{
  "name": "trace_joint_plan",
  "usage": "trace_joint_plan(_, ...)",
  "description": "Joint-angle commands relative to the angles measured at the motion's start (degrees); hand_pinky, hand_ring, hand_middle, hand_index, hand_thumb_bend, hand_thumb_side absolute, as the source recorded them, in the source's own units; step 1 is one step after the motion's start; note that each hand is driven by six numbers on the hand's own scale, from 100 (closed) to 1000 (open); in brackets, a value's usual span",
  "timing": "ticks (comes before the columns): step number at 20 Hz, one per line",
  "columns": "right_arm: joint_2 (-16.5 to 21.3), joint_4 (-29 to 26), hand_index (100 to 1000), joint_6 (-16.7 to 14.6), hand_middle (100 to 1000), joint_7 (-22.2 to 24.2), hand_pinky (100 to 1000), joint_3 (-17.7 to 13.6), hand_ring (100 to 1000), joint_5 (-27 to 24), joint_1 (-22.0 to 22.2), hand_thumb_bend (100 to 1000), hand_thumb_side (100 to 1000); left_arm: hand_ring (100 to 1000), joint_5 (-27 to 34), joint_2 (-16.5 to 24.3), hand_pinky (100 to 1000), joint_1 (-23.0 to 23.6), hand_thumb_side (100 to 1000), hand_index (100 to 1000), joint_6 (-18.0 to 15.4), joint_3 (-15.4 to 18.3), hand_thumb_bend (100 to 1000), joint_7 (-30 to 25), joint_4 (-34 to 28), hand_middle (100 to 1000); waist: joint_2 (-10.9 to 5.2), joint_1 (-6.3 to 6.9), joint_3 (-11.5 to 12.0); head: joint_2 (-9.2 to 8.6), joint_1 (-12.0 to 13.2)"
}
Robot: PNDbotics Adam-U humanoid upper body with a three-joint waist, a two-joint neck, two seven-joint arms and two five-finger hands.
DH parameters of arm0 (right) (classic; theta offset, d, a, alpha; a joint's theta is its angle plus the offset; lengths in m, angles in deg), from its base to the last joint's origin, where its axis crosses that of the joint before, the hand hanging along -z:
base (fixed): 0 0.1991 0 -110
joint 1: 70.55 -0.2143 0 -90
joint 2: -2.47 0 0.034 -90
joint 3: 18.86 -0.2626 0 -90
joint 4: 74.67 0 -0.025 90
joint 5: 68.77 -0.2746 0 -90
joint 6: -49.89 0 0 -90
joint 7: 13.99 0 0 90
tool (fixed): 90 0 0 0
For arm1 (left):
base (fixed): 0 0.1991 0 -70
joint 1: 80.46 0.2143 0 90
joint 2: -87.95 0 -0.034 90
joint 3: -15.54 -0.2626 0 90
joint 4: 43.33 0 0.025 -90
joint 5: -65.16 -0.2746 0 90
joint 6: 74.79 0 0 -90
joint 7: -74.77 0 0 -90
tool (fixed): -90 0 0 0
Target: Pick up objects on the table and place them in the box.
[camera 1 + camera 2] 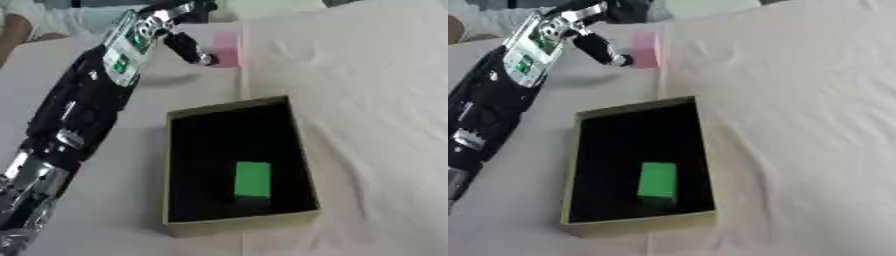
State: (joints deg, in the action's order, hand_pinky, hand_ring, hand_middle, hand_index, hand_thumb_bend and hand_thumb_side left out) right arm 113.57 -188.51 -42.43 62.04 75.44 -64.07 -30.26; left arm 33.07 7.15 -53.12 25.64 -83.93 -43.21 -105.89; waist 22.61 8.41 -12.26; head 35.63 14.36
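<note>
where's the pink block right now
The pink block lies on the white cloth at the far end of the table, beyond the box, just right of the left hand.

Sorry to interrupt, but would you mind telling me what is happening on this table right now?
The left robot hand is stretched out to the far side of the table, its fingers next to a pink block. A green block already lies inside the box. The right robot hand is out of view.

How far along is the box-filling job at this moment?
Done: a green block lies inside the box. In hand: nothing yet; the left hand reaches toward a pink object on the table. Left: picking that up and boxing it.
</note>
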Motion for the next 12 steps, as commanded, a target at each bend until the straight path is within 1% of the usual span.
trace_joint_plan(1,0.7,-0.8,822,0.2,642,-0.1,778,-0.2,676,-0.2,-1.2,100,411,892,1.8,0.9,992,-1.6,100,970,1.2,0.8,520,0.2,-0.4,936,-1.05,-0.29,-0.2,-0.89,0.6)
trace_joint_plan(9,0.0,-0.8,820,0.6,635,-0.5,779,-0.1,674,-0.5,-1.5,100,433,892,5.3,1.0,994,-1.9,100,966,3.3,0.5,517,-0.6,-0.6,935,-0.64,0.53,-1.1,-1.55,1.0)
trace_joint_plan(12,-0.2,-0.8,820,0.7,629,-0.6,779,-0.1,673,-0.5,-1.5,100,444,918,6.1,1.1,998,-1.9,100,970,3.5,0.6,512,-0.9,-0.4,956,-0.55,0.81,-1.4,-1.77,1.2)
